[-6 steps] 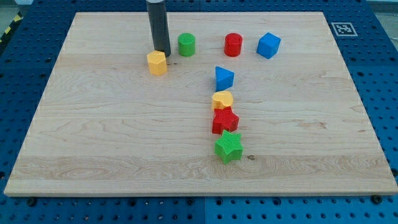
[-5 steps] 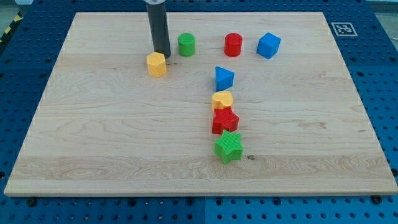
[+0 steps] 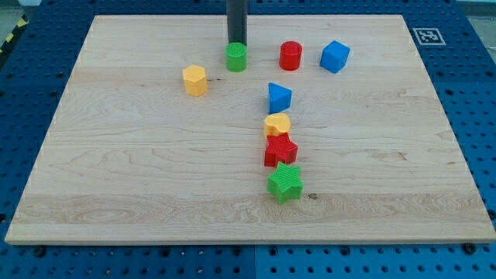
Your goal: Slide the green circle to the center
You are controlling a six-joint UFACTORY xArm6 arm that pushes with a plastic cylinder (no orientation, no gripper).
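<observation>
Right, my tip [image 3: 236, 43] sits just behind the green circle [image 3: 236, 56], on its top side in view, touching or nearly so. No fingers on this rod. The circle lies near the counter's [image 3: 116, 170] top edge, left of the red cylinder [image 3: 291, 56]. Lining-up looks done; next, a push straight down-view toward center.

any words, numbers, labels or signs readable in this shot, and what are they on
No readable words or numbers anywhere.
Only sign: a black-and-white square marker on the blue surface just off the wooden board, at the corner toward the view's top right; it is a pattern, not text.
The blocks carry no lettering, including the green circle with my tip just above it in the view.
</observation>
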